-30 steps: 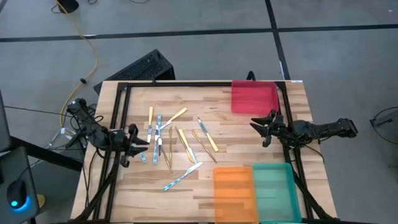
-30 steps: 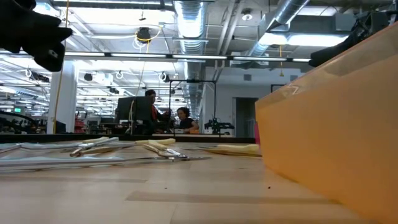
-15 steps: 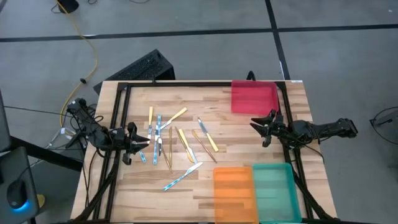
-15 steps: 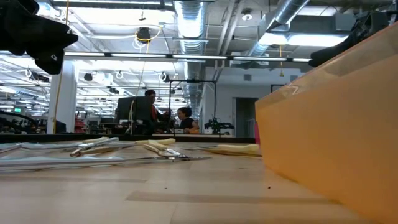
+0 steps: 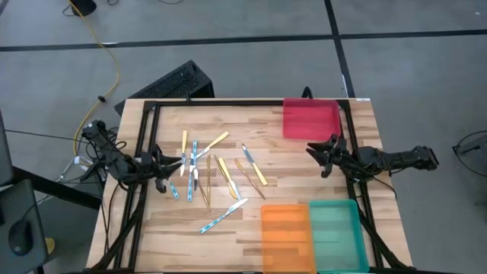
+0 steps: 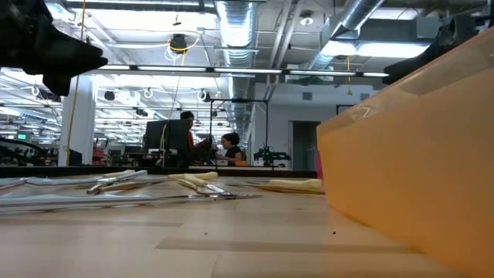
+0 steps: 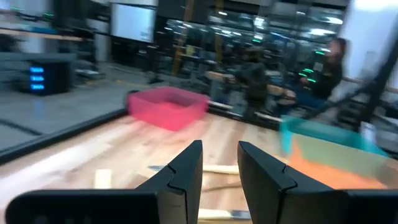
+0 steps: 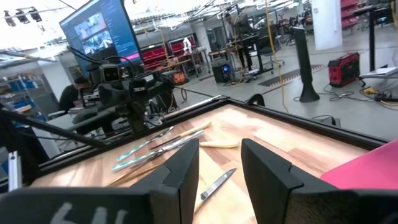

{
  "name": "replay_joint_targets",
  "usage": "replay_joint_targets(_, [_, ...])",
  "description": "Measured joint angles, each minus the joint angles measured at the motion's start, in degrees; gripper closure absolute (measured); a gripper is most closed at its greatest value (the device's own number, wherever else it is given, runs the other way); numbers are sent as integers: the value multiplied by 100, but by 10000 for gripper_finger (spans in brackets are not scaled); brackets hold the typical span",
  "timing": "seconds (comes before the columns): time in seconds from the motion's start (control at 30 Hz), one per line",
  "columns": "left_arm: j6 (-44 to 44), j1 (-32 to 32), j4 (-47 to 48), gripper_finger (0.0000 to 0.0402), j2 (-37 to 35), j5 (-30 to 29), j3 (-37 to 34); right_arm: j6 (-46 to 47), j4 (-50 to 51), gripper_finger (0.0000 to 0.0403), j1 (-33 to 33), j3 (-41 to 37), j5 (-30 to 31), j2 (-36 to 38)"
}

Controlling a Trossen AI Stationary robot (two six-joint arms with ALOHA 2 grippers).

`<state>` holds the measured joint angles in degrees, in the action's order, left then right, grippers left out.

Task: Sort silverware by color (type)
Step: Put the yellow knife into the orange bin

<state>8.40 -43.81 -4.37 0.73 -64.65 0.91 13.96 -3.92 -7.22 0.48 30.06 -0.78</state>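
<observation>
Silverware point(image 5: 211, 176) scattered mid-table, mostly lengthwise front-to-back, left end effector point(image 5: 176, 164) and right end effector point(image 5: 313, 154) slightly spread, empty

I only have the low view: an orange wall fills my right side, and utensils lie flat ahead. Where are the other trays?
Observer: From above, the teal tray sits against the orange tray at the near edge. The red tray is at the far edge.
Operator: Is the left gripper holding anything?
Observer: No. The left gripper has its fingers apart with nothing between them, beside the left end of the silverware.
Operator: And the right one?
Observer: The right gripper is also open and empty. It is just in front of the red tray, facing the pile.
</observation>
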Motion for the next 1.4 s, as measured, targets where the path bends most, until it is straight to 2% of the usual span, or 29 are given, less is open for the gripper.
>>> replay_joint_targets(0.13, [283,0,-315,312,0,-782,-2,-84,-336,258,73,-1,0,-2])
replay_joint_targets(0.2, [222,0,-497,312,2,-928,-2,-293,-824,258,120,12,1,3])
replay_joint_targets(0.3, [206,0,-1018,312,0,-979,-2,-484,-1123,258,229,179,26,-8])
replay_joint_targets(0.43, [-241,0,-1781,312,0,-1001,34,-496,-1173,258,378,498,28,-189])
replay_joint_targets(0.57, [-631,0,-1999,312,2,-971,397,-491,-1217,258,402,816,24,-711])
replay_joint_targets(0.87, [-1252,-2,-1858,312,0,-938,1322,-537,-1189,258,404,2154,89,-3032])
replay_joint_targets(1.1, [-2035,0,-1850,312,0,-1069,1388,-543,-1125,258,356,3305,47,-5013])
replay_joint_targets(1.4, [-2041,4,-1806,312,0,-1108,1388,-195,-1136,258,326,4330,10,-7273])
